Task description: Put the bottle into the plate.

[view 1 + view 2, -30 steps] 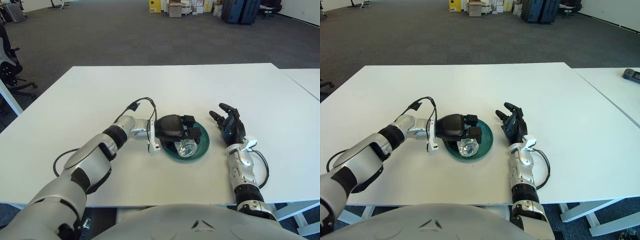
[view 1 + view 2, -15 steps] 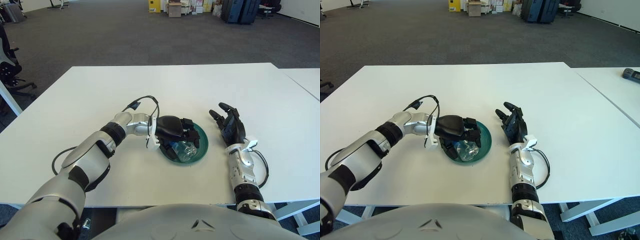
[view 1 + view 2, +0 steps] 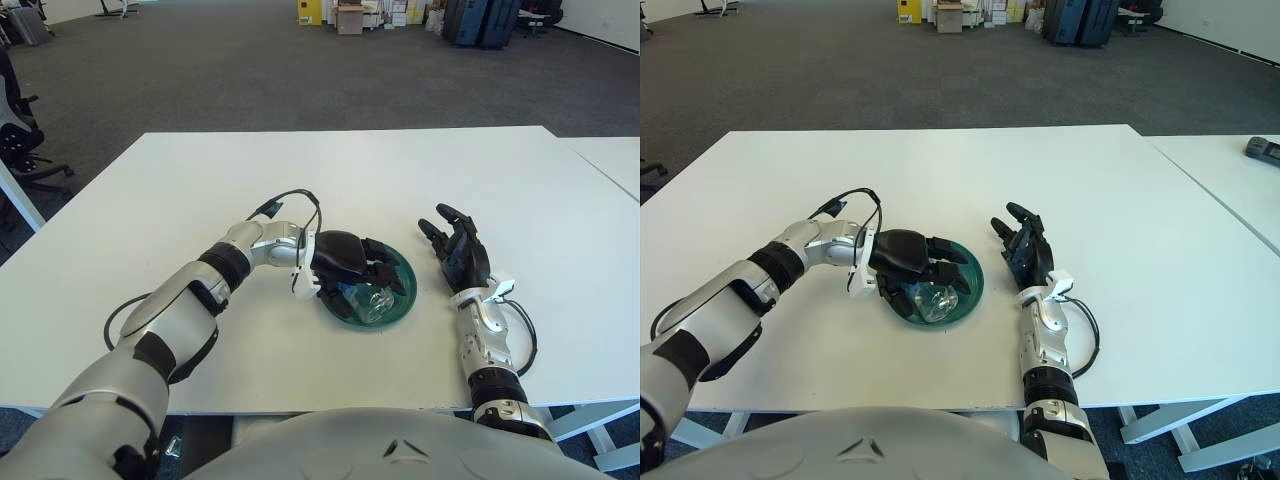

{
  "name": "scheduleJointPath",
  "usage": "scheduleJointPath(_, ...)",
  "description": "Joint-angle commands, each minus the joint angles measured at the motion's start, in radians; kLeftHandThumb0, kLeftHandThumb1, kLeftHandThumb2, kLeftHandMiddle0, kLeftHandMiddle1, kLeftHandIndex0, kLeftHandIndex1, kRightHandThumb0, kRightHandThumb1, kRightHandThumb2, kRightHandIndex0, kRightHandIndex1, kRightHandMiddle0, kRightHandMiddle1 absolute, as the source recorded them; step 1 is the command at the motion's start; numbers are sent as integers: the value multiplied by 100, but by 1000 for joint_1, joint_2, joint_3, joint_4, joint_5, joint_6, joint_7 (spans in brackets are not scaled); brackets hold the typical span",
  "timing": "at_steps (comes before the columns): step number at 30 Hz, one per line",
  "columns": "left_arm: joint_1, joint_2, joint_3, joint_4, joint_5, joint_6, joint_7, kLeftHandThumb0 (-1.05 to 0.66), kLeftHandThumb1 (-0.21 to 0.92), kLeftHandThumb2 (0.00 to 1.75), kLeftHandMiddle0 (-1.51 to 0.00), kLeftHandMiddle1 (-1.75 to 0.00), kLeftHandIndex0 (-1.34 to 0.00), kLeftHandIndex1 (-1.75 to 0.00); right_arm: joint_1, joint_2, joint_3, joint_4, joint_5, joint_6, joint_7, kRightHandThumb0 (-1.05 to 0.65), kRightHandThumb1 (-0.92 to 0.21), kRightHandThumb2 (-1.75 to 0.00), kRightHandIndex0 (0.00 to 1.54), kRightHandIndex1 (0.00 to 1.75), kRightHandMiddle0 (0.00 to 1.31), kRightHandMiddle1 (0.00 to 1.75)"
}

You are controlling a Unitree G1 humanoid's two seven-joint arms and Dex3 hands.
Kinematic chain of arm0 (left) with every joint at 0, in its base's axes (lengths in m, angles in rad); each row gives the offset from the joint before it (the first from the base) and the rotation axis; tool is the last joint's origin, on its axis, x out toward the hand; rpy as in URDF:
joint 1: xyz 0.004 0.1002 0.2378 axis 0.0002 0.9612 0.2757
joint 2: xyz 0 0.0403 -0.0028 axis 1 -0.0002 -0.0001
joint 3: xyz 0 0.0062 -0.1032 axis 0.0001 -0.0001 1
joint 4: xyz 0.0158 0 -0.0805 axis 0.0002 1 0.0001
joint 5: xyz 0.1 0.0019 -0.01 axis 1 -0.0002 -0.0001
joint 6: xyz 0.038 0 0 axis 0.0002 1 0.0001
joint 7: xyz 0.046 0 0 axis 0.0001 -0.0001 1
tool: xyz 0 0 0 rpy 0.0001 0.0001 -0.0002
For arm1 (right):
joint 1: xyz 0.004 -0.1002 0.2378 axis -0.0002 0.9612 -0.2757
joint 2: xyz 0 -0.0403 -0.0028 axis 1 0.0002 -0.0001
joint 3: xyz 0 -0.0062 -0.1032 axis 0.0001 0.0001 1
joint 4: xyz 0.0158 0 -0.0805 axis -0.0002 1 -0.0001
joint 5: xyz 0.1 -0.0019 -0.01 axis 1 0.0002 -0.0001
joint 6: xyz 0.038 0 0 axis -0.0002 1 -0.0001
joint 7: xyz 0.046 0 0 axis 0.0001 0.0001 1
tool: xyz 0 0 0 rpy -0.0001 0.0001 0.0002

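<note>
Left hand over the bottle in the green plate

The left hand (image 3: 345,262) reaches over the plate (image 3: 403,288) on the white table (image 3: 350,170), fingers loosened and spread above the clear bottle (image 3: 370,298), which lies on its side in the plate. Whether they touch it is unclear. Just right, the right hand (image 3: 460,250) rests open-fingered, holding nothing.

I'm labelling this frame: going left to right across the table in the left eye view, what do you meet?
Left hand over the far-left of the plate → clear bottle lying in the green plate → right hand resting open on the white table.
</note>
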Motion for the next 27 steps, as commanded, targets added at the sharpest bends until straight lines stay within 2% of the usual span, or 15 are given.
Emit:
scheduleJointPath(1,3,14,18,-6,-17,11,-25,-105,92,87,-11,-7,0,-62,53,25,1,46,11,16,2,-71,-92,-93,33,30,0,83)
scheduleJointPath(16,5,22,55,-40,-41,10,-39,-105,92,88,-14,-5,0,-77,56,25,1,49,7,1,4,-71,-92,-93,37,31,0,84)
scheduleJointPath(20,7,28,82,-64,-69,11,-50,-105,92,87,-13,-4,0,-75,60,29,-1,45,8,-1,1,-71,-92,-92,38,31,0,88)
scheduleJointPath(27,15,31,135,-107,-110,46,-49,-105,92,87,-10,-2,0,-61,66,35,-5,38,13,8,-10,-71,-92,-91,35,27,0,93)
